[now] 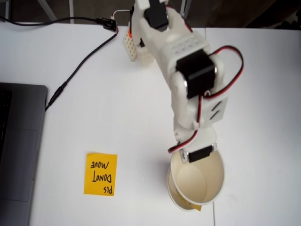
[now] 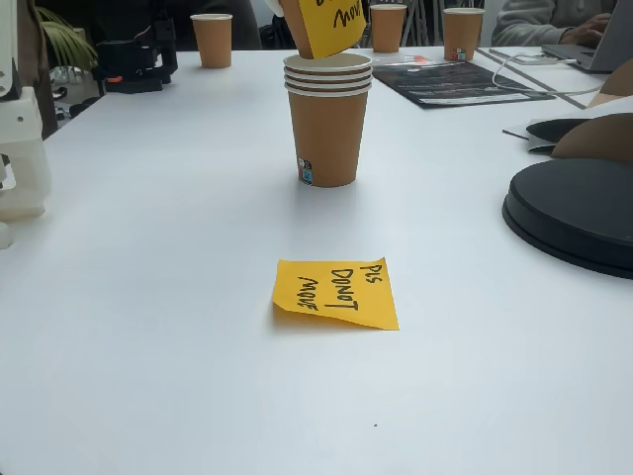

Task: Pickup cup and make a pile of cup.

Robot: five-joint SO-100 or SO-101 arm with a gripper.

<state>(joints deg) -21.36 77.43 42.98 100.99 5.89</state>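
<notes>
Seen from above: white plastic robot arm [image 1: 188, 80] reaching down from twelve o'clock, gripper [image 1: 193, 151] closed on the rim of a tilted paper cup [image 1: 200, 181], white inside, held over the stack beneath it. Seen from table level: brown paper cup pile [image 2: 327, 119] with several rims upright, held cup [image 2: 318, 25] tilted just above it. Orange handwritten sticky note [image 2: 336, 292] flat at six o'clock of the pile, well apart.

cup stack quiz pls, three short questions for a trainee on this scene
1. True or false: the cup in the end effector is tilted above the cup stack.
2. The sticky note lying on the table is: A orange, B green, C blue.
3. Which grey device lies near the black cable?
Key: 1 true; 2 A; 3 the laptop.
</notes>
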